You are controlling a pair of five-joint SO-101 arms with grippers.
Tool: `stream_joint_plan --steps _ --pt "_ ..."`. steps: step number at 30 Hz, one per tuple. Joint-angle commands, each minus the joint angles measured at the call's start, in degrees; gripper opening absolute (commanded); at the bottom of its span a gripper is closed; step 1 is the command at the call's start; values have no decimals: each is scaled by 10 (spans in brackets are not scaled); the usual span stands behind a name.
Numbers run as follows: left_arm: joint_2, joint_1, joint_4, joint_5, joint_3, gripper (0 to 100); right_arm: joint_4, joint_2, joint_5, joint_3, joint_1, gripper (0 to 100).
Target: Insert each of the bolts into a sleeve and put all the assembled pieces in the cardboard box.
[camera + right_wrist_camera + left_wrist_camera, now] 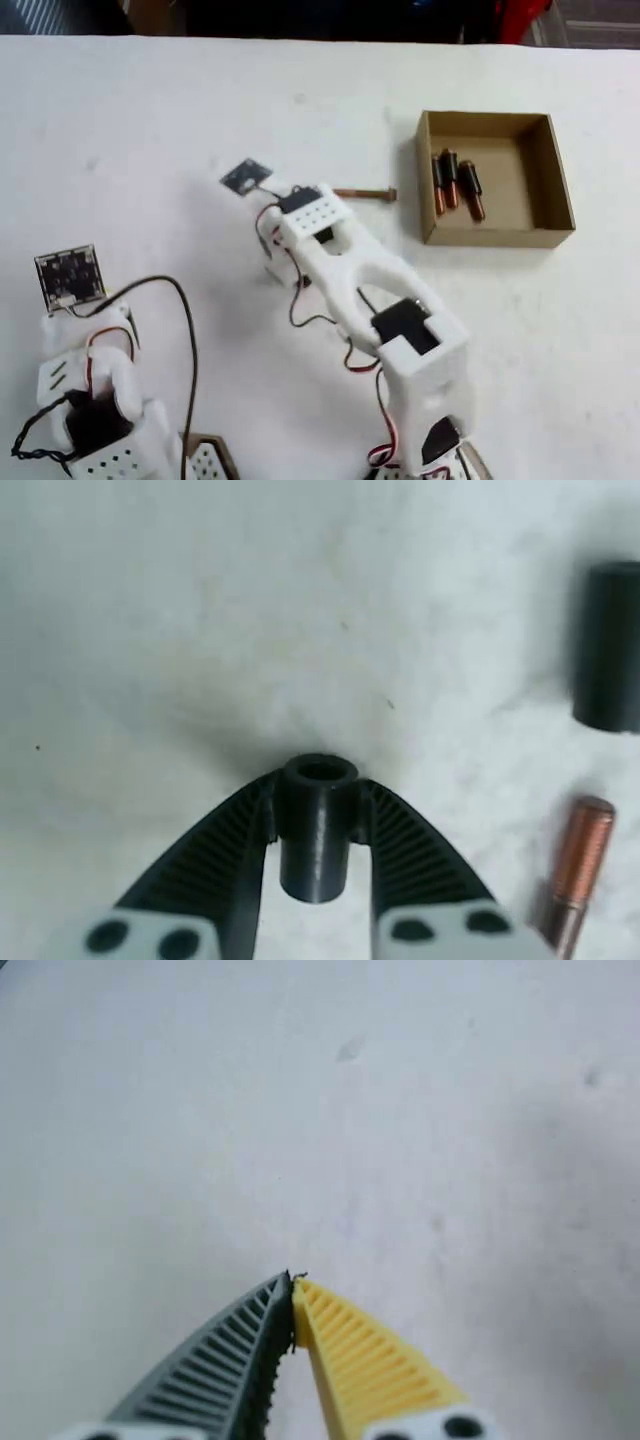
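My right gripper is shut on a black sleeve, which stands upright between the dark fingers just above the white table. A second black sleeve stands apart from it, and a copper bolt lies close beside the gripper. From above, that bolt lies on the table between the right arm's wrist and the cardboard box. The box holds three assembled pieces. My left gripper is shut with nothing in it, its grey and yellow fingers over bare table near the front left corner.
The left arm is folded back at the front left, with a black cable looping beside it. The right arm stretches across the middle of the table. Open white table lies to the far left and far side.
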State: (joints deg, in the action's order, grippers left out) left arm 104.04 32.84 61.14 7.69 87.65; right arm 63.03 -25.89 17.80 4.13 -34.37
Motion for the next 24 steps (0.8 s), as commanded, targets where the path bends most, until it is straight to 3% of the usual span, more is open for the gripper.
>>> stream_joint_plan --steps 1,10,15,24 --pt "7 -14 -18 6 -2 24 -9 -13 8 -14 -7 18" --pt "7 -14 -18 6 -2 24 15 -17 9 -24 -7 115" --pt "7 -14 -18 6 -2 24 16 -17 8 -21 -7 10" --pt "7 -14 -18 6 -1 24 31 -1 7 -31 -1 16"
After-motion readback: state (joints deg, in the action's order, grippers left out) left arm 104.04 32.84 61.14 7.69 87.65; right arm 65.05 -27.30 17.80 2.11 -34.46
